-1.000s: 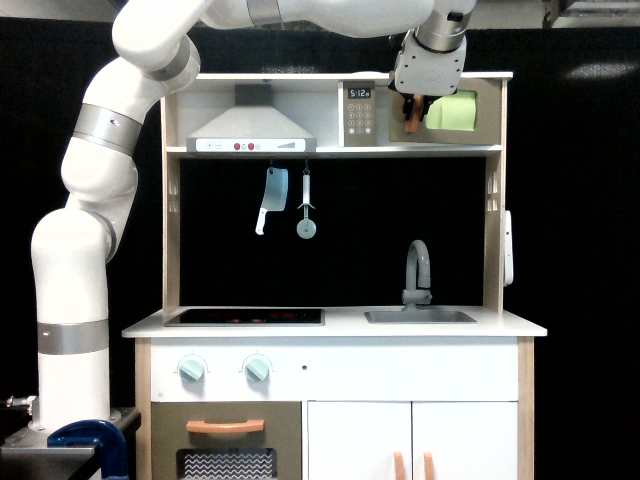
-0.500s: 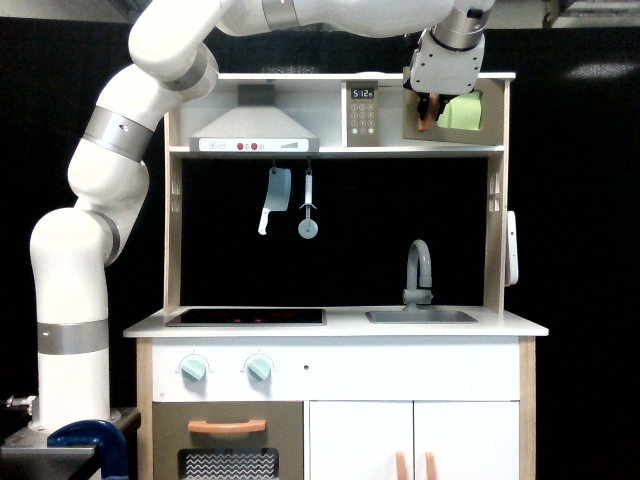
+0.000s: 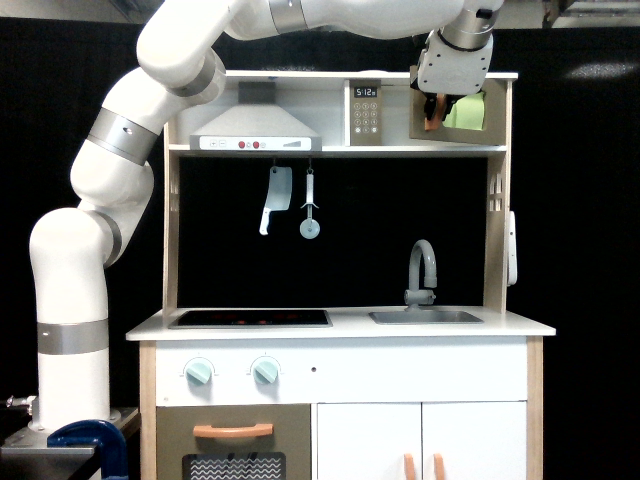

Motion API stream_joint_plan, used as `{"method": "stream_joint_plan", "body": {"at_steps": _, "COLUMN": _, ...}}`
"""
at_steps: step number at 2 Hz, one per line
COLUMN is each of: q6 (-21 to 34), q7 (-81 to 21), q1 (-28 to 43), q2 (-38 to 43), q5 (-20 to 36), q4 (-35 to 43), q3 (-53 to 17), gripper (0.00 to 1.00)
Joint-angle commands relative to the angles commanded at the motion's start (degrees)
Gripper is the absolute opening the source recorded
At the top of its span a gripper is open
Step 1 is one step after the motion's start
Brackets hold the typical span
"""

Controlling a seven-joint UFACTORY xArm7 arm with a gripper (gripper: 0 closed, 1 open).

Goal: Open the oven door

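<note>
At the exterior view's left you see the white arm (image 3: 90, 250) rising from its base, bending up and over the top of the toy kitchen (image 3: 340, 250). A blue clamp (image 3: 90, 445) sits by the arm's foot.

Moving right, you find the larger grey-brown door (image 3: 232, 455) with its horizontal orange handle at the bottom, two pale green knobs (image 3: 232, 372) above it, and the dark hob (image 3: 250, 318) set into the bench (image 3: 340, 328). Higher up sits the white extractor hood (image 3: 255, 128), and under its shelf hang a toy cleaver (image 3: 272, 198) and a round utensil (image 3: 309, 205).

Further right you see the keypad panel (image 3: 365, 112), the grey tap (image 3: 422, 270) over the sink (image 3: 425, 317), and the white cupboard doors (image 3: 420, 440) below.

At the upper right is the oven door (image 3: 470, 115), with its lime-green window partly covered by the arm's wrist. The door stands swung out a little from its compartment, its left edge off the frame. The gripper (image 3: 436, 108) hangs right in front of that edge, with the short vertical orange handle (image 3: 433, 118) showing between the dark jaws. The jaws look pressed onto the handle, though the contact is small at this range and you cannot be sure of it.
</note>
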Motion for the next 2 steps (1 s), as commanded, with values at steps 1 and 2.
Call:
{"method": "stream_joint_plan", "body": {"at_steps": 1, "q6": -0.6, "q7": -1.0, "q1": -0.4, "q2": -2.4, "q5": -1.0, "q4": -3.4, "q3": 0.9, "gripper": 1.0}}
{"method": "stream_joint_plan", "body": {"at_steps": 2, "q6": -0.8, "q7": -7.9, "q1": -3.6, "q2": -10.0, "q5": -4.1, "q4": -16.6, "q3": 1.6, "gripper": 1.0}}
